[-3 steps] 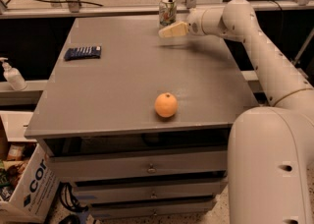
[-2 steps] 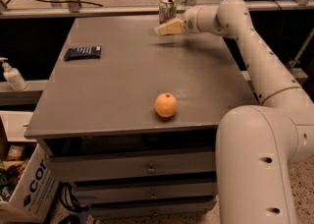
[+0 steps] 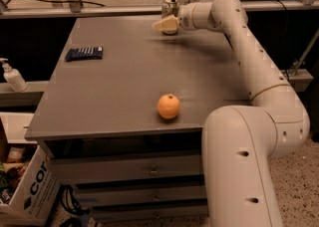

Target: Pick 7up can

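Note:
The 7up can point(image 3: 170, 6) stands upright at the far edge of the grey table point(image 3: 124, 86), with a silver top and a pale label. My gripper point(image 3: 165, 24) reaches in from the right at the end of the white arm point(image 3: 234, 27). It sits right at the can's lower part and covers it from this view. I cannot tell whether it touches the can.
An orange point(image 3: 168, 106) lies near the table's front edge. A dark blue packet point(image 3: 84, 53) lies at the left. A soap dispenser point(image 3: 12, 75) stands on a ledge left of the table. A cardboard box point(image 3: 25, 191) sits on the floor at the lower left. Drawers run below the tabletop.
My gripper has moved left along the far edge, from just right of the can to in front of its lower part. The can, orange and packet have not moved.

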Controlling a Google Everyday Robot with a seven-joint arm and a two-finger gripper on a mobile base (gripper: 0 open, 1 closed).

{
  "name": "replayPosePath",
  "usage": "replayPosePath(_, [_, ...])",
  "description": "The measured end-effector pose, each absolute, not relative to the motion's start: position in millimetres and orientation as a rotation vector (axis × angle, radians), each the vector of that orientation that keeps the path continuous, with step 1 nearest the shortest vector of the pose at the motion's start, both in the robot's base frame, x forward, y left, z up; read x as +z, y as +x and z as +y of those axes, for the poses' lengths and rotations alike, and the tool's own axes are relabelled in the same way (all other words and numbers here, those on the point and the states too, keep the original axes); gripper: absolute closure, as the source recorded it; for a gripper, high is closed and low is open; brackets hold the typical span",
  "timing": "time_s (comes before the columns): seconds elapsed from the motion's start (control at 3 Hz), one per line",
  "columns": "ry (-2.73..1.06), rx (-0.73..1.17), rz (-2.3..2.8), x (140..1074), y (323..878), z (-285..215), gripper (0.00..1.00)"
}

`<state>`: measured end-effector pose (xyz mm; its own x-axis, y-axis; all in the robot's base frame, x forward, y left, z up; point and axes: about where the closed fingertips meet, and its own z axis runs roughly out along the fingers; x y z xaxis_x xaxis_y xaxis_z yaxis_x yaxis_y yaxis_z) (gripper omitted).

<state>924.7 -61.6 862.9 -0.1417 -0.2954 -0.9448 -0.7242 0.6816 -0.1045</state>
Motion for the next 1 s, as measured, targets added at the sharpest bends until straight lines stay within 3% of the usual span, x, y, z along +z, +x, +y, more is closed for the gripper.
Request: replayPosePath(1.0, [-0.807, 0.431, 1.776, 855, 926, -80, 0.86])
